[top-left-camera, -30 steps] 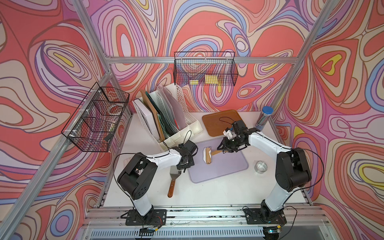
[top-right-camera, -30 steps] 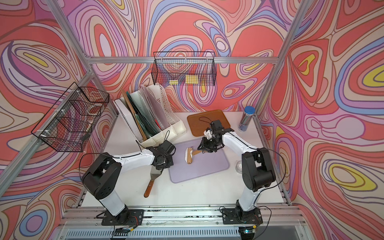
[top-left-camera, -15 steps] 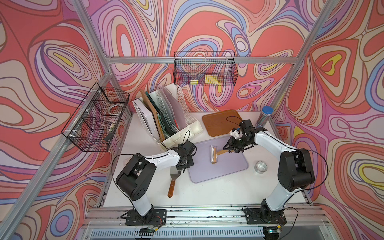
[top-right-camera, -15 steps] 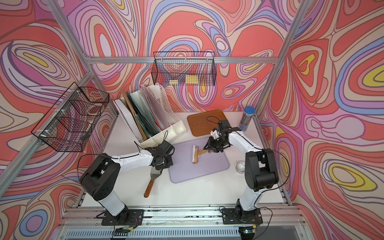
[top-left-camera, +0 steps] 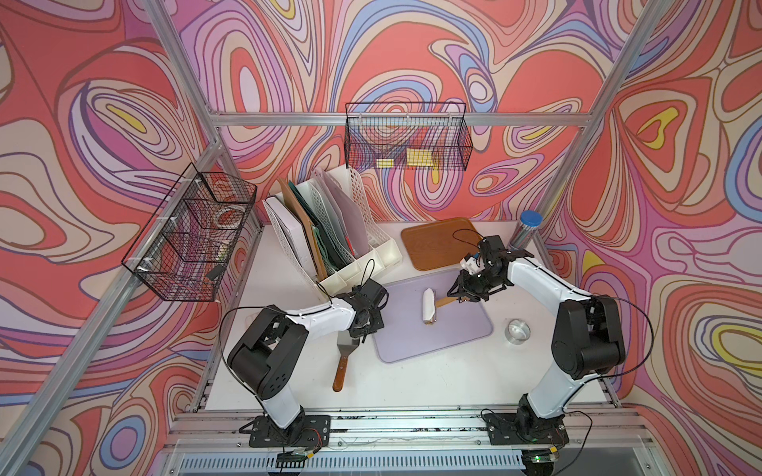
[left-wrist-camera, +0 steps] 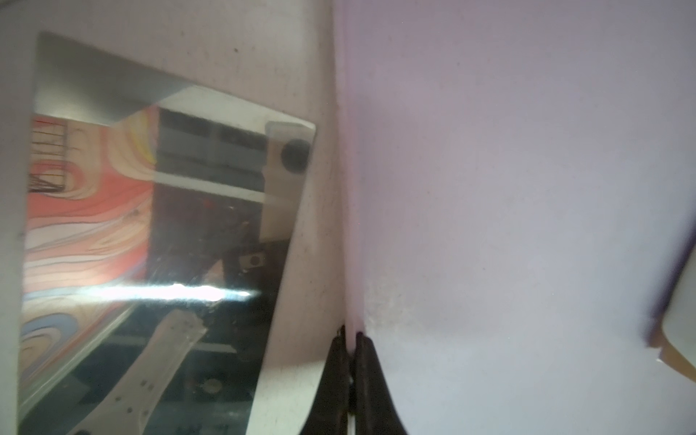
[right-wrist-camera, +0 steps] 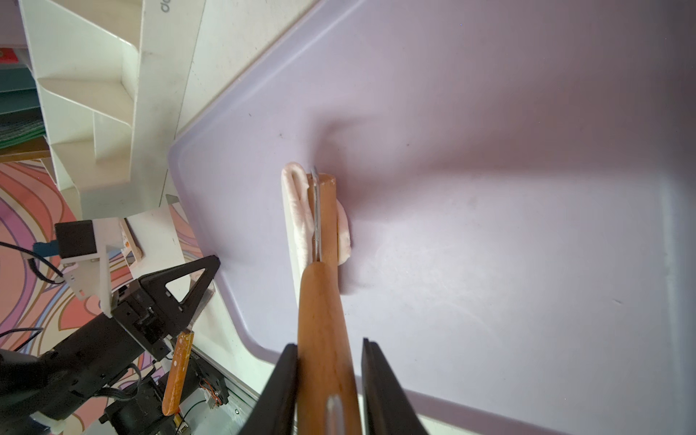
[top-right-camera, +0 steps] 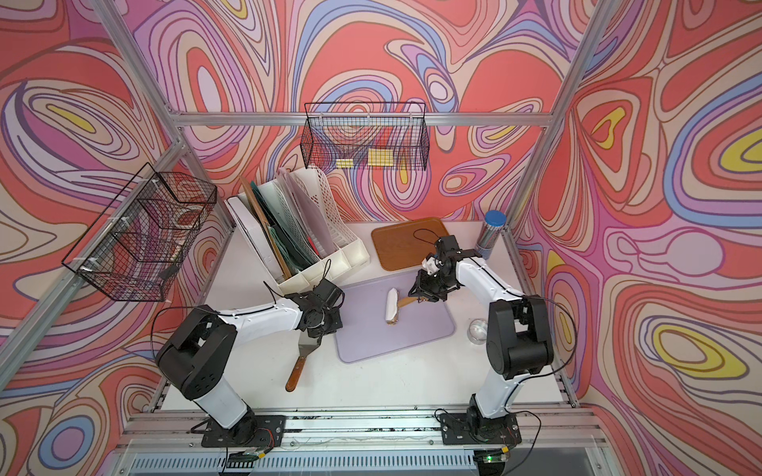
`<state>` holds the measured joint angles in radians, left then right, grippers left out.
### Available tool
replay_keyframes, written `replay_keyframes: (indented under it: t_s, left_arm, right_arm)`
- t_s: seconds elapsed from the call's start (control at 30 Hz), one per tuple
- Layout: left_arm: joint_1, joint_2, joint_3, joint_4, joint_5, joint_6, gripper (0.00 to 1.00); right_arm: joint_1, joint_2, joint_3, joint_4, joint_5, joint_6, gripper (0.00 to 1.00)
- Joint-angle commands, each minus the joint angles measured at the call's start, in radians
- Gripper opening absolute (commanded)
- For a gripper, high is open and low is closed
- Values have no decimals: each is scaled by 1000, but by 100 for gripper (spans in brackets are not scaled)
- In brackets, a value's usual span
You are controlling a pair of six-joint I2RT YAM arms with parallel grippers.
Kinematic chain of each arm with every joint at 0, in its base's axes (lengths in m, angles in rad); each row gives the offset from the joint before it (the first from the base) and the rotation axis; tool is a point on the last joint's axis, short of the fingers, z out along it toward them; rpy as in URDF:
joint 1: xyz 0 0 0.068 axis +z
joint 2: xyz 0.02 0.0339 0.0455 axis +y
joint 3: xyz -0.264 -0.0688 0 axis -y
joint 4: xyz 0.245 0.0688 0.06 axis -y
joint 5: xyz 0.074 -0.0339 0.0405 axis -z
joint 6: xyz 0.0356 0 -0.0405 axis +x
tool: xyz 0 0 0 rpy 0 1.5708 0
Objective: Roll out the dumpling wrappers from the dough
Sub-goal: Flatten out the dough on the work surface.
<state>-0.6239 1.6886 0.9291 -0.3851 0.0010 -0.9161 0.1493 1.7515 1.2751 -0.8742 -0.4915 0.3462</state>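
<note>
Standing by the table (top-left-camera: 412,383), I saw the purple mat (top-left-camera: 453,334) lying flat across it. The left gripper (left-wrist-camera: 351,335) had its jaws pressed together on the mat's edge on its own side, pinning it. The right gripper (right-wrist-camera: 329,344) was clamped on the wooden handle (right-wrist-camera: 324,301) of the roller (top-left-camera: 429,306), which rested on the mat toward its middle. The dough (right-wrist-camera: 297,203) was there too, a thin white sheet folded up against the roller and seemingly clinging to it, with a small lip showing on the other side. No round wrapper lay cut anywhere I could see. I judged the dough light, limp and tacky. It would stretch or tear if pinched, and would stick to wood sooner than to the mat. It looked better worked through the roller, held well back on the handle with even downward pressure, with the mat's edge pinned so it could not slide.
</note>
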Motion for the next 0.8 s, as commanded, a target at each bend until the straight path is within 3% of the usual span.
replay_keyframes:
  t_s: [0.0, 0.5, 0.6, 0.77]
  left_arm:
    - [-5, 22, -42, -40, 39, 48, 0]
    - [-5, 16, -39, -44, 32, 51, 0]
    - [-5, 18, -36, -41, 38, 52, 0]
    - [-5, 26, -31, -26, 55, 51, 0]
  right_arm:
    - [-59, 156, -108, -230, 813, -5, 0]
    - [-72, 93, -99, -259, 822, 5, 0]
    - [-71, 70, -103, -208, 684, -31, 0]
    - [-54, 26, -117, -84, 294, -61, 0]
